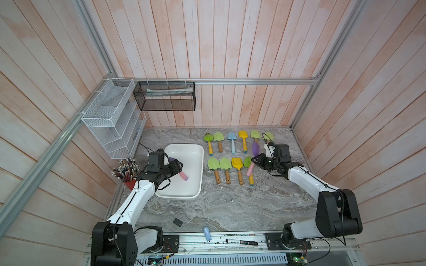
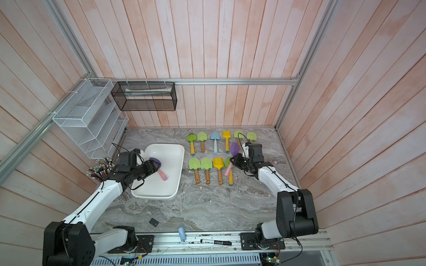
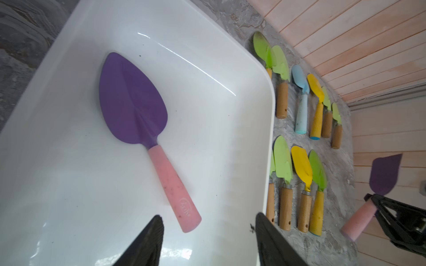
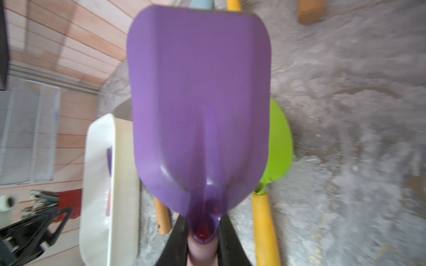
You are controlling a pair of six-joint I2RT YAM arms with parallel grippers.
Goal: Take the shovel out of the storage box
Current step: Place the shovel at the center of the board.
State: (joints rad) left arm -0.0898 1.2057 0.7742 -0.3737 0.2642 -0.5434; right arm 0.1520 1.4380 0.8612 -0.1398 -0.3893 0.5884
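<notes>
Reference: storage box [image 1: 191, 159], on the marble table [image 1: 230, 207].

Inside the box: one shovel [image 3: 153, 152] with a purple blade and pink handle. It lies flat on the box floor, blade toward the box's far end and handle toward its near end. Nothing else shows in the box.

Left gripper [image 3: 208, 217]: within the box outline, at the shovel's handle end. The jaws are about half spread and hold nothing. The tip of the pink handle lies below them and appears to touch neither pad. The gripper is well above the handle.

Right gripper [image 4: 202, 241]: outside the box, over the two rows of shovels [image 1: 227, 165] laid out beside the box's long side. It is clamped tight on the pink handle of a second purple shovel [image 4: 198, 103], which appears to be lifted off the table.

Progress (judgement): nearly done. Many shovels are outside the box and one is left in it, not yet gripped. Remaining steps: lower the left jaws and close them on the handle, lift the shovel over the rim, and set it down outside the box.
</notes>
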